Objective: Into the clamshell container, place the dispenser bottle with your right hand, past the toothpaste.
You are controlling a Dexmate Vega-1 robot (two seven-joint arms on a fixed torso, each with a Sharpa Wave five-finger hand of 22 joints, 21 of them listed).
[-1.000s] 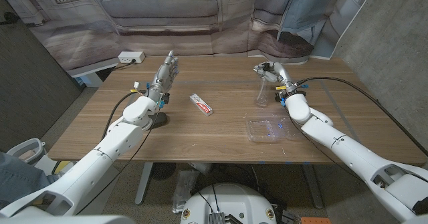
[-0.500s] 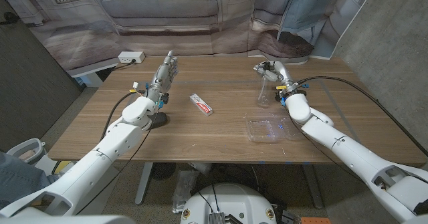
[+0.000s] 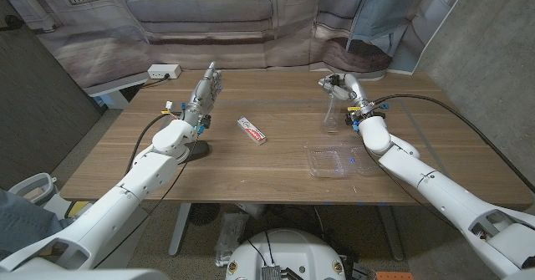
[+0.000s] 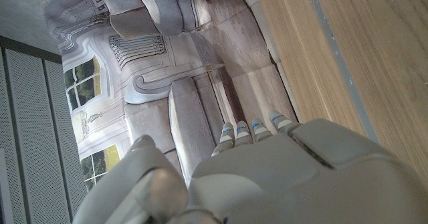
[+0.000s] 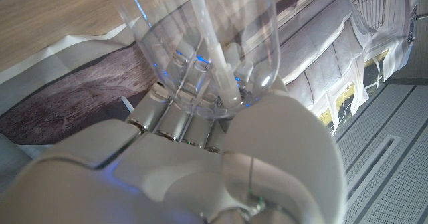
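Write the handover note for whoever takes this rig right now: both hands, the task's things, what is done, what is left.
Right hand holds the clear dispenser bottle by its top, at the table's far right side.
Left hand holds nothing, fingers extended, at the table's far left.
Toothpaste lies mid-table. The clamshell container sits open, nearer the robot than the bottle.
Done: bottle gripped.
Left: carry the bottle to the container, set it inside, release.

The brown wood desk (image 3: 276, 159) has a toothpaste (image 3: 252, 130) in the middle and a clear container (image 3: 338, 160) right of it.
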